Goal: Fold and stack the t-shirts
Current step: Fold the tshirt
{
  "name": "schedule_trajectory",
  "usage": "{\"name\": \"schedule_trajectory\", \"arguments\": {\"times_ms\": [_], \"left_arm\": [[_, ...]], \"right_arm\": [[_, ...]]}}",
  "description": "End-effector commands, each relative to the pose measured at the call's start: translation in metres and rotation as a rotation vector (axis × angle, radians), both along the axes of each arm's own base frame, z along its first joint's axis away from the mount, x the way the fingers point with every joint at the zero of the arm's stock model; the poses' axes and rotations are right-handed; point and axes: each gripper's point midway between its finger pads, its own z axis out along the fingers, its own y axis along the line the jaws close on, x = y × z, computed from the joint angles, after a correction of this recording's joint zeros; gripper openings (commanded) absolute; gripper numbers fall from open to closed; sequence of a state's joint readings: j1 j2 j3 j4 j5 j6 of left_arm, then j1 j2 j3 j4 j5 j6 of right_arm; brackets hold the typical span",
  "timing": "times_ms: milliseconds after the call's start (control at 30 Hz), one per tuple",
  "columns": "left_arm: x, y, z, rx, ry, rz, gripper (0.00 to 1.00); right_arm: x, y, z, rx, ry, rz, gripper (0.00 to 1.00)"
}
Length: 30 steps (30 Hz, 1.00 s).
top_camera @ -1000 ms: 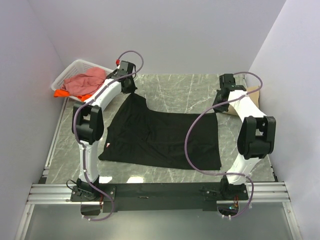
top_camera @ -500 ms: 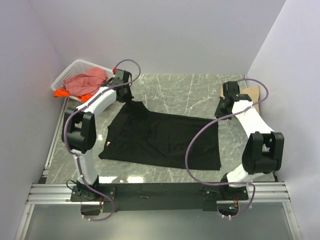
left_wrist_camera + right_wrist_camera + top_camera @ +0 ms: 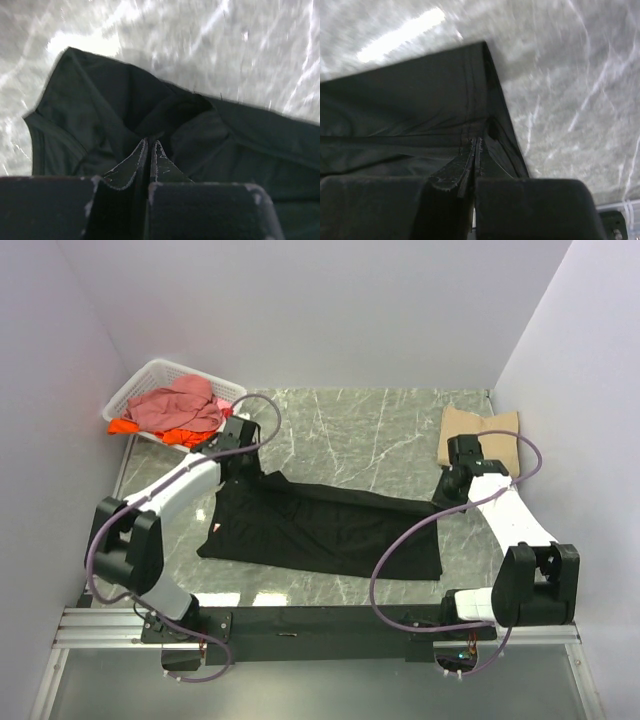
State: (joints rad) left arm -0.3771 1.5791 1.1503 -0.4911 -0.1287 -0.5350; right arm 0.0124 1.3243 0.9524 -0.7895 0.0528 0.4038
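**A:** What has the left gripper (image 3: 150,149) got?

**B:** Its jaws are pinched on a fold of the black t-shirt (image 3: 125,110). The cloth bunches just ahead of the tips and spreads to either side.

**A:** And the right gripper (image 3: 476,147)?

**B:** Its jaws are clamped on the same shirt's hemmed edge, with the corner just beyond the tips.

**A:** Where are the other shirts?

**B:** The tan t-shirt (image 3: 488,426) lies just beyond the right jaws. The pink t-shirt (image 3: 180,402) and the orange t-shirt (image 3: 124,426) sit in the white basket (image 3: 128,390), beyond the left jaws.

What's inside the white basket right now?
A crumpled pink shirt lies on top of an orange one in the basket. Anything beneath them is covered.
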Motion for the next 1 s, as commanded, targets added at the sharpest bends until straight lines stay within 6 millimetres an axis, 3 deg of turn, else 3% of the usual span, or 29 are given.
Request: {"name": "schedule_trajectory", "arguments": {"times_ms": [0, 200, 400, 767, 833, 867, 933, 967], "left_arm": [[-0.02, -0.002, 0.007, 0.009, -0.028, -0.016, 0.01], [-0.056, 0.01, 0.008, 0.034, -0.03, 0.041, 0.01], [-0.078, 0.021, 0.016, 0.003, -0.052, 0.108, 0.01], [-0.114, 0.017, 0.001, -0.03, 0.018, 0.084, 0.01], [-0.124, 0.019, 0.0, -0.038, 0.031, 0.083, 0.12], [-0.127, 0.019, 0.003, -0.05, 0.026, 0.085, 0.28], [-0.136, 0.022, 0.002, -0.046, 0.045, 0.092, 0.44], [-0.139, 0.024, 0.008, -0.056, 0.03, 0.101, 0.58]], "right_arm": [[-0.016, -0.008, 0.0, -0.031, 0.018, -0.038, 0.0], [-0.033, -0.01, -0.008, -0.042, 0.047, -0.062, 0.0], [-0.038, -0.01, -0.013, -0.042, 0.072, -0.063, 0.0], [-0.039, -0.013, -0.015, -0.055, 0.102, -0.068, 0.0], [-0.046, -0.012, -0.016, -0.051, 0.112, -0.071, 0.06], [-0.048, -0.011, -0.017, -0.048, 0.113, -0.072, 0.21], [-0.055, -0.01, -0.015, -0.041, 0.107, -0.073, 0.31], [-0.057, -0.009, -0.014, -0.037, 0.102, -0.078, 0.37]]}}
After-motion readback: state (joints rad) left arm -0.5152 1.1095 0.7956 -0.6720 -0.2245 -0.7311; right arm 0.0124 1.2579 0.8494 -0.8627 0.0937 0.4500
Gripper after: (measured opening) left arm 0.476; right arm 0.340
